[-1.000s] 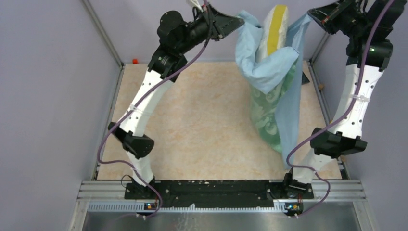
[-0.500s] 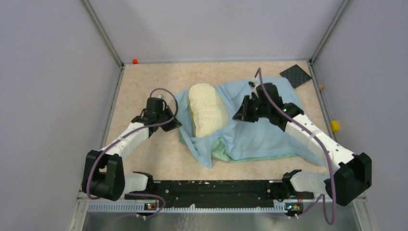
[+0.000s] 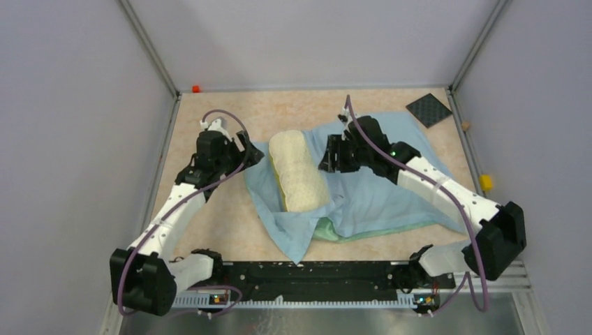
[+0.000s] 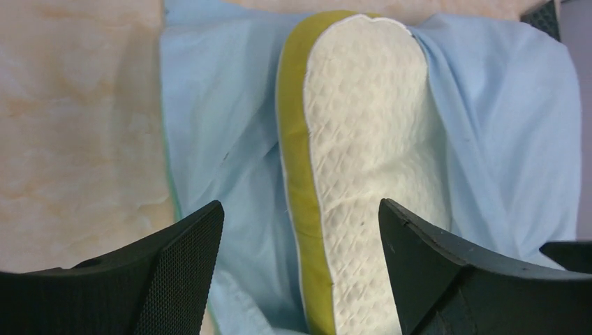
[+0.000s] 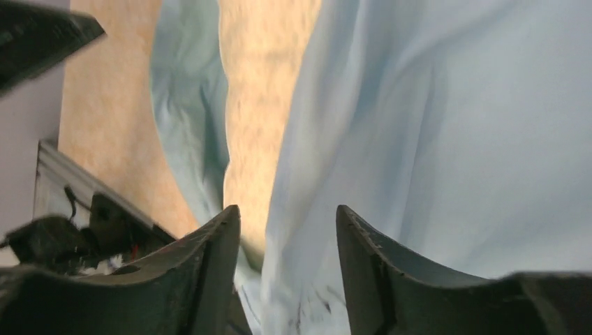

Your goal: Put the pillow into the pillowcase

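Note:
The cream-white pillow (image 3: 298, 171) lies lengthwise on the spread light-blue pillowcase (image 3: 391, 199), with blue cloth bunched along both its sides. A green strip of the case's reverse shows at the near edge. My left gripper (image 3: 246, 155) sits just left of the pillow, open. In the left wrist view the left gripper (image 4: 299, 209) frames the pillow (image 4: 370, 139) and its yellow band, over the pillowcase (image 4: 209, 105). My right gripper (image 3: 328, 159) is just right of the pillow, open. In the right wrist view the right gripper (image 5: 287, 209) hovers over the pillowcase (image 5: 433, 125), gripping nothing.
A black square mat (image 3: 428, 109) lies at the back right corner. A small yellow block (image 3: 486, 183) sits by the right rail and a red one (image 3: 196, 88) at the back left corner. Grey walls close in three sides.
Both arms came down from high up, where they held the case with the pillow hanging in it. The bundle now lies on the table and both grippers have opened.

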Controlling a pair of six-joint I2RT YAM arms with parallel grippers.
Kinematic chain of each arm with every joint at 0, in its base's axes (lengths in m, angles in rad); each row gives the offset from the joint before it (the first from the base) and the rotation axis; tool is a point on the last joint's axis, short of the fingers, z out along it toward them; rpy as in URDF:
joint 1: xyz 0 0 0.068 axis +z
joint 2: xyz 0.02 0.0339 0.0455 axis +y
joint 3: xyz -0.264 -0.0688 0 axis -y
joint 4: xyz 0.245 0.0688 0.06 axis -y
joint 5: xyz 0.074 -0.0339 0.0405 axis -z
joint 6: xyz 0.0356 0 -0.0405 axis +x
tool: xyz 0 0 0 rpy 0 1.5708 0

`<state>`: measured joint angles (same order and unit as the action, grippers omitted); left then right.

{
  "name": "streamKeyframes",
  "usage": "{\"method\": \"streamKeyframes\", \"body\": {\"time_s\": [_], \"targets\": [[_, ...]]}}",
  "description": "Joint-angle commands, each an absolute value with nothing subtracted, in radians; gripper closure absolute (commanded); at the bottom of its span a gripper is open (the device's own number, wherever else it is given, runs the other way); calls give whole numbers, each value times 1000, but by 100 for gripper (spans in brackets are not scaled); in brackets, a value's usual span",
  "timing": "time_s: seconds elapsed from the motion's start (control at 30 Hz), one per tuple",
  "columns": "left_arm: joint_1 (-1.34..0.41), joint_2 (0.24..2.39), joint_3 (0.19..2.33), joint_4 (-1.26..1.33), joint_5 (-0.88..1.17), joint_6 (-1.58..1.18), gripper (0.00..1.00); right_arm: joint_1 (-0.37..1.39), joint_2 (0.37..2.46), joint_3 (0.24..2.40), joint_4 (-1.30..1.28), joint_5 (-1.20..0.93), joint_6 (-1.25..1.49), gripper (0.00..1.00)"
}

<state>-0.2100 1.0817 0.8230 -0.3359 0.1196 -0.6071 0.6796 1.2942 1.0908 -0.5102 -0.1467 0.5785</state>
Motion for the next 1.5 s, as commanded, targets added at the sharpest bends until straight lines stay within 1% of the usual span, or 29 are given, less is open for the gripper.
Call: {"method": "streamKeyframes", "body": {"time_s": [0.0,0.1,0.2,0.3,0.4,0.43,0.53,0.57,0.63,0.67,0.77,0.83,0.93,1.0,1.07,1.23,1.3,1.33,1.37,1.47], "targets": [[-208,1206,842,-154,251,-659,13,690,1437,1326,-527,41,415,41],[-207,1329,853,-17,299,-706,10,690,1579,1452,-520,114,320,36],[-208,1441,873,150,329,-753,10,692,1733,1581,-524,122,260,35],[-207,1538,922,198,318,-766,11,694,1854,1684,-558,165,236,35],[-207,1614,939,281,347,-786,15,695,1913,1712,-557,170,228,34],[-207,1638,941,303,362,-800,18,695,1927,1716,-557,172,230,34],[-212,1684,932,369,404,-832,34,696,1965,1725,-556,178,232,35],[-215,1689,927,377,408,-834,42,696,1972,1732,-559,194,235,36],[-222,1693,913,399,423,-837,56,696,1988,1753,-575,225,238,38],[-226,1695,909,407,432,-837,65,697,1994,1763,-581,249,241,40],[-242,1696,903,414,452,-835,88,698,2015,1811,-606,311,243,46],[-258,1692,899,414,457,-836,94,701,2037,1849,-627,341,239,46],[-278,1690,893,415,459,-839,100,704,2071,1878,-640,336,230,46],[-285,1698,890,417,465,-842,100,712,2087,1886,-644,353,230,47],[-291,1702,888,421,467,-844,100,718,2096,1886,-639,362,230,51],[-295,1697,884,419,469,-839,100,719,2129,1934,-693,419,237,78],[-295,1691,885,406,466,-830,100,719,2132,1946,-710,440,236,84],[-295,1691,886,399,466,-825,100,719,2134,1954,-719,449,235,91],[-295,1690,887,396,467,-825,100,719,2137,1966,-730,456,236,100],[-294,1691,888,390,477,-817,100,719,2140,2021,-766,438,250,100]]}}
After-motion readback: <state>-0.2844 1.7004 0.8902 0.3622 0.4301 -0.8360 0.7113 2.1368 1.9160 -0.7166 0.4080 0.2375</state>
